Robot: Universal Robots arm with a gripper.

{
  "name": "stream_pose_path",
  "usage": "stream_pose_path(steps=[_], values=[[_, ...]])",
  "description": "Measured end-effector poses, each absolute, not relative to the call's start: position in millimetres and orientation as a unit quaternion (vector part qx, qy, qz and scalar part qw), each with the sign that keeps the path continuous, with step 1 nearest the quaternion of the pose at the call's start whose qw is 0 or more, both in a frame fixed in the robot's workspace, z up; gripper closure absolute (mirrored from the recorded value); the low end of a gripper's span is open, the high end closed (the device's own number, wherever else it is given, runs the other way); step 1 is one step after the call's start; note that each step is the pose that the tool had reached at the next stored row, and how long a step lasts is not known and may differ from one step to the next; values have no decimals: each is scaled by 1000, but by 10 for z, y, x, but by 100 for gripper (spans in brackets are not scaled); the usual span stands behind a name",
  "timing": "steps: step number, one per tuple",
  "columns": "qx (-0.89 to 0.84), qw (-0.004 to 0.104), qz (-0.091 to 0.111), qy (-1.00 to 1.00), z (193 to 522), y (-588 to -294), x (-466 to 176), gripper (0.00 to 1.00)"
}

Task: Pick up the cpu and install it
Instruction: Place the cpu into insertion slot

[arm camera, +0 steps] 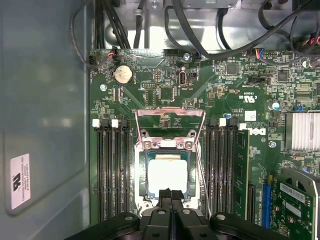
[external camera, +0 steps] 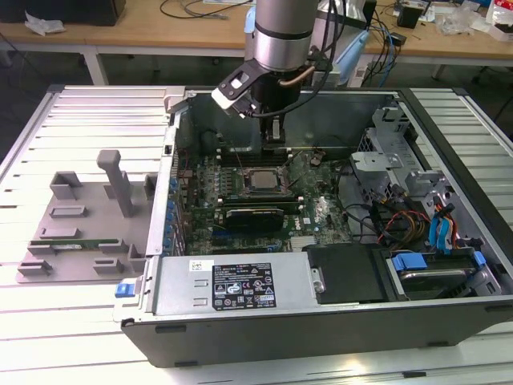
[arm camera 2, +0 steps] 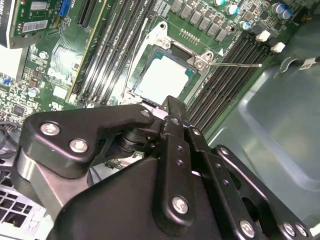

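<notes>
Claw (arm camera: 170,192), pinched shut on nothing, hangs just over one edge of the cpu (arm camera: 168,174), which lies flat in the open socket (arm camera: 142,172) mid-motherboard (arm camera: 150,85), seemingly so the joined tips can press rather than grip.

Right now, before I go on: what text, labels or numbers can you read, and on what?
Nothing can be read with confidence.
Label on the metal cover: print and symbols, too small.
Sticker on the case wall: blurred.
Barcode sticker on the card: too small.
White markings on the board: too small.
cpu top: nothing legible.
</notes>
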State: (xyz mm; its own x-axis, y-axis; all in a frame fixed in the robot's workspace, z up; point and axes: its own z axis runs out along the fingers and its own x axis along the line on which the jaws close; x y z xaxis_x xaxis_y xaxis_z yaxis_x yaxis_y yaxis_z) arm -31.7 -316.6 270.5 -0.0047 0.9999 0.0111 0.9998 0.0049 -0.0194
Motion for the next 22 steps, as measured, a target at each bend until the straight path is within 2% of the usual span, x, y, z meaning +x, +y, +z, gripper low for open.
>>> stream_pose_path(steps=[22], values=[[-705, 11, 3, -709, 3152, -3165, -317, 89]])
